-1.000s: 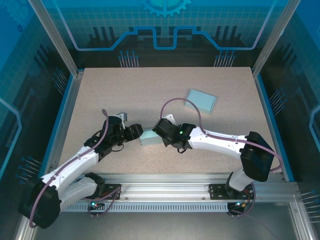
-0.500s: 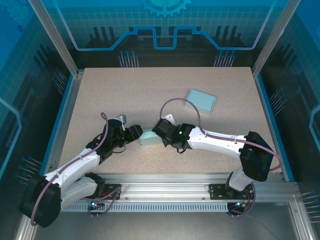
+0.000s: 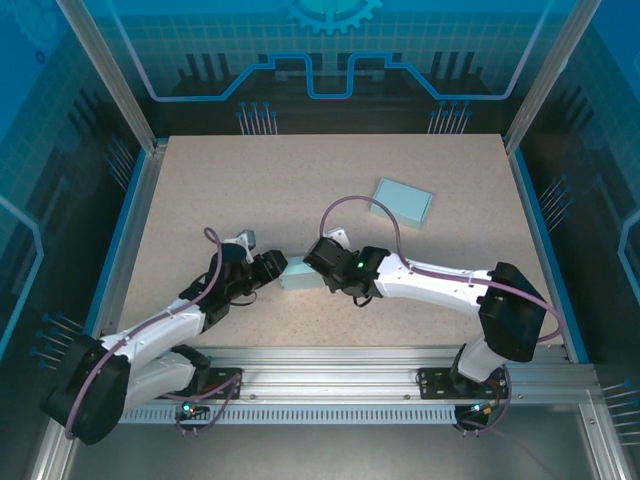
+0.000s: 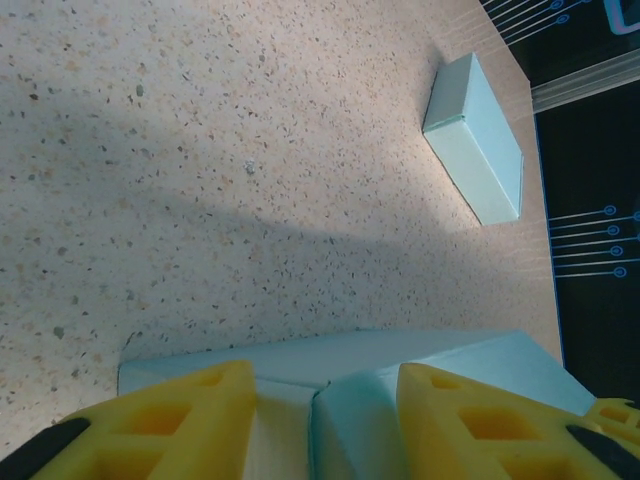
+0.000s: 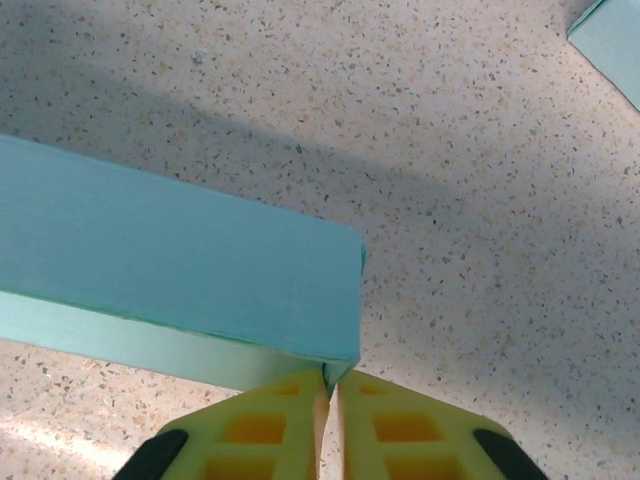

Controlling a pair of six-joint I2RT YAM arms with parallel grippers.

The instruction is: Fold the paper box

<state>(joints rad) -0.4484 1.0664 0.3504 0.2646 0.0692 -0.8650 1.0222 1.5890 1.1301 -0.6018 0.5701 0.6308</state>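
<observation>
The pale teal paper box lies on the table between both arms. My left gripper is at its left end. In the left wrist view the yellow fingers press from both sides on the box's two end flaps, which fill the gap in my left gripper. My right gripper is at the box's right end. In the right wrist view the box has its near corner edge at the tips of my right gripper, whose fingers stand a narrow slit apart.
A second teal box lies flat at the back right, also seen as the far box and at a corner. Speckled tabletop stretches around; blue-edged walls and a metal rail bound it.
My left wrist has drifted a little lower while its fingers stay at the box's left end. The right arm and the box have kept their place.
</observation>
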